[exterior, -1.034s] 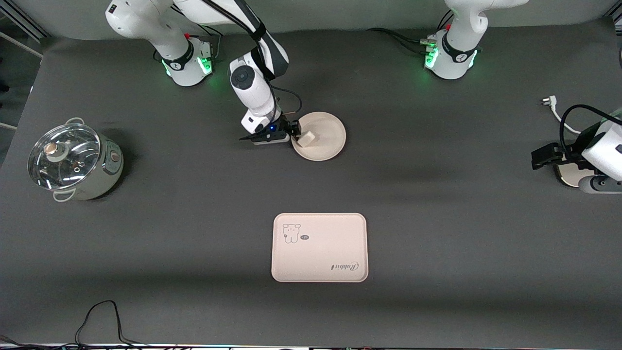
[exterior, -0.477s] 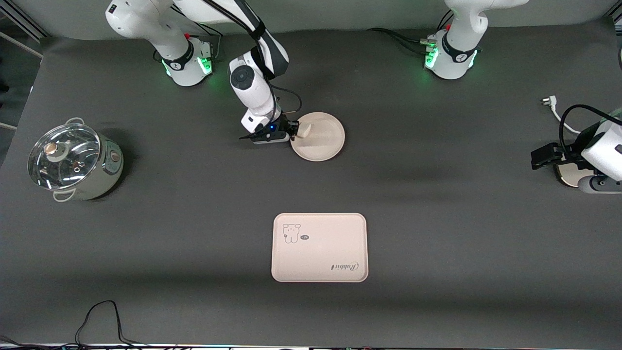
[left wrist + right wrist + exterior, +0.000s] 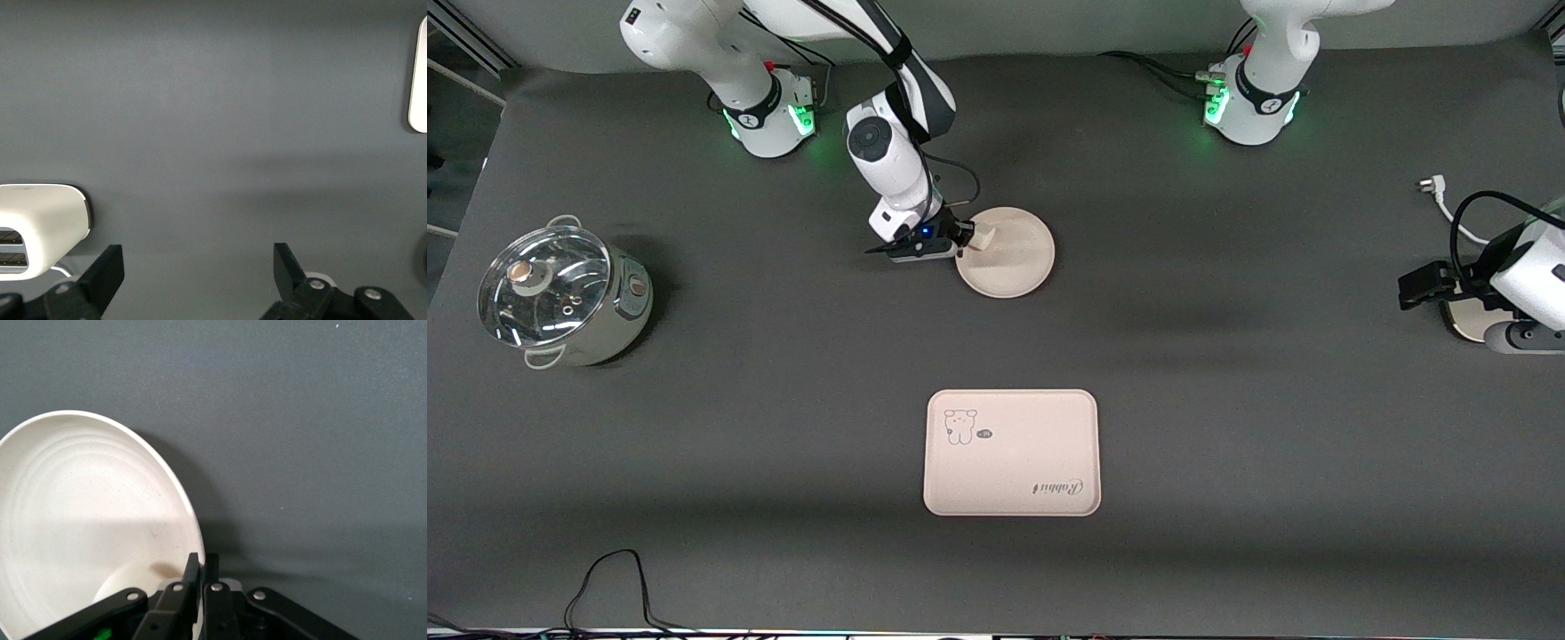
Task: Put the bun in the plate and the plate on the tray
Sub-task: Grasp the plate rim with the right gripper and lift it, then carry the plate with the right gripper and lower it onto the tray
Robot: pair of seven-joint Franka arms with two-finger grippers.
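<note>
The round cream plate lies on the dark mat, farther from the front camera than the tray. The small pale bun sits in the plate close to the rim that faces the right arm's end. My right gripper is shut on that rim. In the right wrist view the rim of the plate runs between the closed fingers of the right gripper, and the bun shows just inside it. My left gripper waits open and empty at the left arm's end; it is also in the left wrist view.
A pot with a glass lid stands at the right arm's end of the table. A white appliance sits beneath my left arm, with a white plug and cable beside it. A black cable loops along the front edge.
My right gripper has shut on the plate's rim. The plate has slid a little toward the right arm's end, and the bun now lies closer to the fingers. The left arm has not moved.
</note>
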